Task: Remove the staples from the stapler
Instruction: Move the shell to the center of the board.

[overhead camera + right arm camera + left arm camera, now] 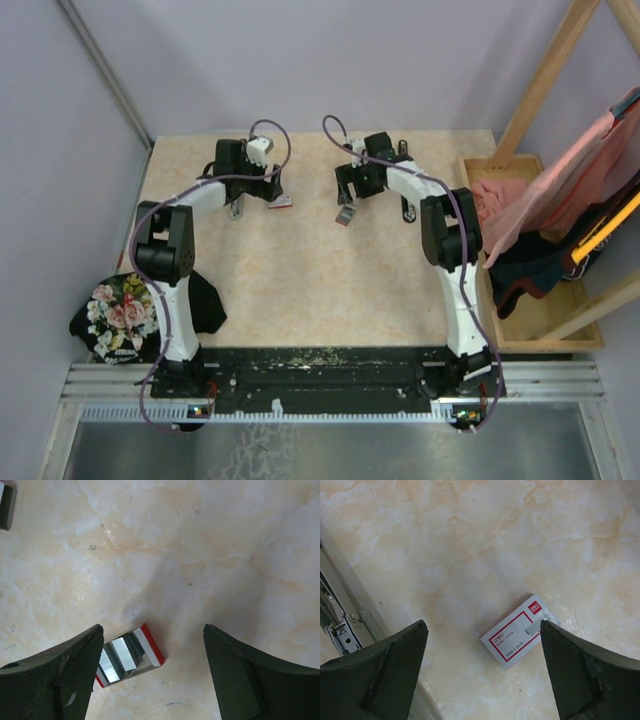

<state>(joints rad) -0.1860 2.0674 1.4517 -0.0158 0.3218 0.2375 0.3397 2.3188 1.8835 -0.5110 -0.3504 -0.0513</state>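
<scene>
Under the right fingers (65, 680), staples (123, 654) lie diagonally in a red-edged tray (152, 648).

The stapler (339, 627) is cut off by the left wrist view's edge; a right gripper (152, 629) finger (60, 680) partly hides the staples (122, 655).
</scene>
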